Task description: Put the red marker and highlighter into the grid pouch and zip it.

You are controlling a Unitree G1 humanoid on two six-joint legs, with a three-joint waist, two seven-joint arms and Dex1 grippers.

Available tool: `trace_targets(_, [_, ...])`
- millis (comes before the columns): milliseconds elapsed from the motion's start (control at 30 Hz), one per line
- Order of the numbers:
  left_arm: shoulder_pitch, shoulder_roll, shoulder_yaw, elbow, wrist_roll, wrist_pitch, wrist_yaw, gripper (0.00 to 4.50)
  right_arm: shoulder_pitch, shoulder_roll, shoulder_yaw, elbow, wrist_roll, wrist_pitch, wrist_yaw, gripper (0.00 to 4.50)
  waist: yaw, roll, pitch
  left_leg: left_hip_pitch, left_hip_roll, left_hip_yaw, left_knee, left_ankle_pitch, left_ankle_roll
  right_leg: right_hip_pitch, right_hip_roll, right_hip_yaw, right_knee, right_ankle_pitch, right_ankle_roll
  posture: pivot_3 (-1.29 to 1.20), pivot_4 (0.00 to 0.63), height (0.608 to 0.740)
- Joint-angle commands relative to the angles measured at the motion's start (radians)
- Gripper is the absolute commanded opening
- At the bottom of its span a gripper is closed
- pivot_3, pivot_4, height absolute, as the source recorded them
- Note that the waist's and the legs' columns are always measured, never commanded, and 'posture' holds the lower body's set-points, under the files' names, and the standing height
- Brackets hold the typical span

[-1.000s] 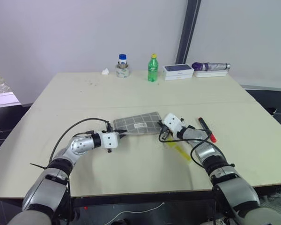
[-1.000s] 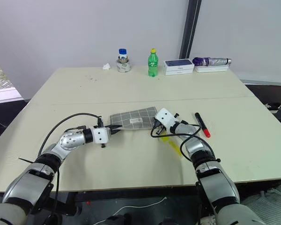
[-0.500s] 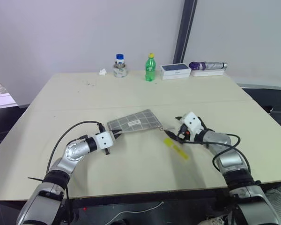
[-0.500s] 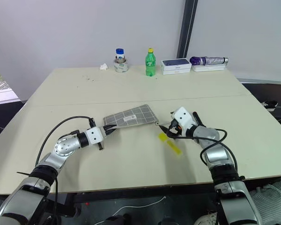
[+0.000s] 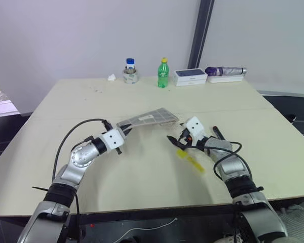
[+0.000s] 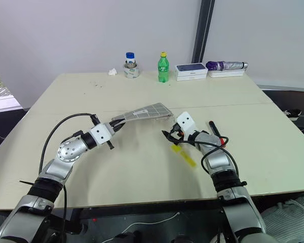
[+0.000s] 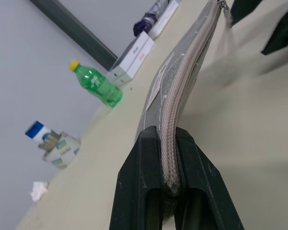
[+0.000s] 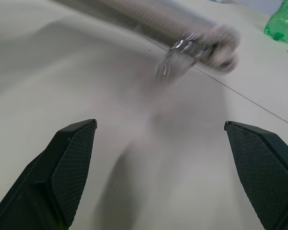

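Above the table (image 5: 142,177), left gripper (image 7: 167,143) clamps grid pouch (image 5: 148,116); right gripper (image 8: 158,139) gapes, seemingly empty.

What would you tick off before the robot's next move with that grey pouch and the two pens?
1. Left end effector clamped on the grey grid-lined fabric pouch: ok.
2. Pouch lifted off the beige table: ok.
3. Right end effector open, empty: ok.
4. Pouch zipper open for loading: not ok, looks zipped.
5. Chunky yellow highlighter inside pouch: not ok, on table.
6. Black red-tipped marker inside pouch: not ok, on table.
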Motion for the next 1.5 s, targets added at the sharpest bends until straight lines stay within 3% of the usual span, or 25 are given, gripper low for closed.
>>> trace_targets(33, [0.0,0.016,0.034,-0.051,-0.021,0.003,0.007,0.0,-0.055,0.034,-0.06,-0.001,0.071,0.046,-0.02,4.43,0.0,0.0,0.0,0.0,0.0,0.0,0.0,0.0,0.0,0.0,0.0,0.0,0.0,0.0,0.0,0.0,0.15,0.74])
trace_targets(233, [0.002,0.013,0.035,-0.064,-0.02,0.011,0.009,0.0,-0.059,0.064,-0.073,-0.012,0.103,0.085,-0.031,4.43,0.002,0.0,0.0,0.0,0.0,0.0,0.0,0.0,0.001,0.0,0.0,0.0,0.0,0.0,0.0,0.0,0.15,0.74])
trace_targets(267, [0.001,0.013,0.036,-0.064,-0.019,0.011,0.01,0.0,-0.055,0.062,-0.064,-0.01,0.095,0.082,-0.027,4.19,0.002,0.0,0.0,0.0,0.0,0.0,0.0,0.0,0.001,0.0,0.0,0.0,0.0,0.0,0.0,0.0,0.15,0.74])
trace_targets(367, [-0.001,0.014,0.034,-0.066,-0.011,0.011,0.01,0.0,-0.047,0.065,-0.071,-0.012,0.106,0.101,-0.032,3.11,0.0,0.0,0.0,0.0,0.0,0.0,0.0,-0.001,0.001,0.0,0.0,0.0,0.0,0.0,0.0,0.0,0.15,0.74])
trace_targets(533, [-0.002,0.012,0.035,-0.062,-0.013,0.012,0.009,0.0,-0.037,0.061,-0.074,-0.026,0.112,0.12,-0.032,0.37,0.0,0.0,0.0,0.0,0.0,0.0,0.0,-0.001,0.001,0.0,0.0,0.0,0.0,0.0,0.0,0.0,0.15,0.74])
trace_targets(567, [-0.002,0.012,0.033,-0.06,-0.011,0.011,0.01,0.0,-0.034,0.062,-0.075,-0.031,0.114,0.126,-0.033,0.05,0.0,0.0,0.0,0.0,0.0,0.0,0.0,-0.001,0.001,0.0,0.0,0.0,0.0,0.0,0.0,0.0,0.15,0.74])
trace_targets(800, [-0.006,0.009,0.029,-0.052,-0.003,0.011,0.013,0.0,0.011,0.043,-0.024,-0.114,0.078,0.148,-0.017,0.05,0.0,0.0,0.0,0.0,0.0,0.0,0.0,-0.001,0.002,0.0,0.0,0.0,0.0,0.0,0.0,0.0,0.15,0.74])
trace_targets(1133, [0.038,-0.048,-0.02,-0.03,0.019,0.005,0.006,0.0,0.01,0.118,0.097,-0.248,0.044,0.185,-0.02,0.05,0.001,0.0,0.0,0.0,0.0,0.0,0.0,-0.002,0.003,-0.001,0.0,0.0,0.0,0.0,0.0,0.0,0.15,0.74])
trace_targets(1500, [0.043,-0.09,-0.038,-0.032,0.03,0.011,0.013,0.0,0.028,0.13,0.309,-0.347,-0.03,0.135,0.122,0.05,0.0,0.0,0.0,0.0,0.0,0.0,0.0,-0.002,0.003,-0.001,0.0,0.0,0.0,0.0,0.0,0.0,0.15,0.74])
